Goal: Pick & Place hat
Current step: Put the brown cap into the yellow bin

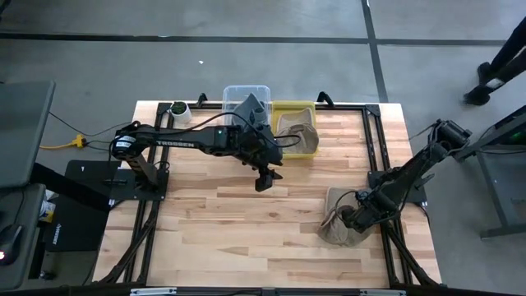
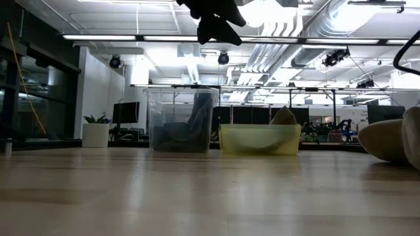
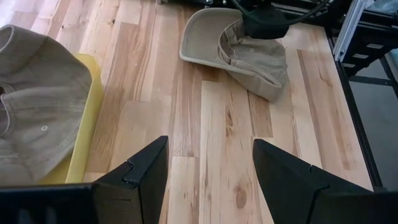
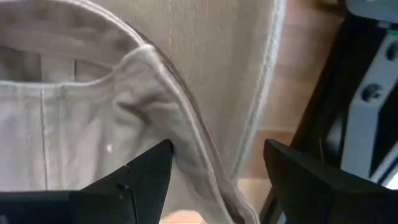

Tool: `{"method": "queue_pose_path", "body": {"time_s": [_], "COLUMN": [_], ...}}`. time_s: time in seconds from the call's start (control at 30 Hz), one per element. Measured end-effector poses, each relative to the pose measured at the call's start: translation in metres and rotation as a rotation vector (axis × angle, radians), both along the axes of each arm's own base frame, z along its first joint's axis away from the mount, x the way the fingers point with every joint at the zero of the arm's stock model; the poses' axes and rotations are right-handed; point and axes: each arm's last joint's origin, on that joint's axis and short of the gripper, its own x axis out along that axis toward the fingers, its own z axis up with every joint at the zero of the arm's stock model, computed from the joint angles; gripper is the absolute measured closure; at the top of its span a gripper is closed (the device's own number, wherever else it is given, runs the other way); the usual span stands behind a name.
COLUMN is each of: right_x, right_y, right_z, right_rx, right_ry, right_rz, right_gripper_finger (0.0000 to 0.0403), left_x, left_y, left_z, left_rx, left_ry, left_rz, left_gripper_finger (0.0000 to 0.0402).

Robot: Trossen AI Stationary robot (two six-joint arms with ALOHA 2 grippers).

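Right end effector (image 1: pixel 352 217) spread wide over crumpled khaki hat (image 1: pixel 339 233); left end effector (image 1: pixel 265 181) wide, empty.

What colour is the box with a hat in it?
Yellow. The box holding a tan hat shows best in the high view.

Left tool (image 3: pixel 208 177) hangs open over bare tabletop (image 3: pixel 205 124). One tan hat (image 3: pixel 34 99) fills the yellow bin (image 3: pixel 84 130) — another hat (image 3: pixel 236 53) lies under the right tool (image 3: pixel 264 25).
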Motion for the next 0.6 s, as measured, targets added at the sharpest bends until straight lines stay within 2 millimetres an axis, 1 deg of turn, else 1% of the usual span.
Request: {"method": "queue_pose_path", "body": {"time_s": [0.07, 0.27, 0.4, 0.6], "right_x": [0.000, 0.004, 0.003, 0.003], "right_y": [-0.001, -0.001, -0.003, -0.004], "right_z": [-0.004, -0.016, -0.021, -0.020], "right_rx": [0.001, 0.015, 0.022, 0.007], "right_ry": [-0.020, -0.151, -0.154, -0.156], "right_rz": [0.003, 0.018, 0.018, 0.021], "right_gripper_finger": [0.0155, 0.0155, 0.0155, 0.0162], "left_x": [0.000, 0.000, 0.000, 0.000], "left_y": [0.000, 0.000, 0.000, 0.000], "left_z": [0.000, 0.000, 0.000, 0.000], "left_rx": [0.000, -0.005, -0.009, -0.014], "left_ry": [0.004, 0.004, 0.005, 0.006], "left_rz": [0.000, 0.005, 0.012, 0.017], "left_gripper_finger": [0.0193, 0.0193, 0.0193, 0.0193]}}
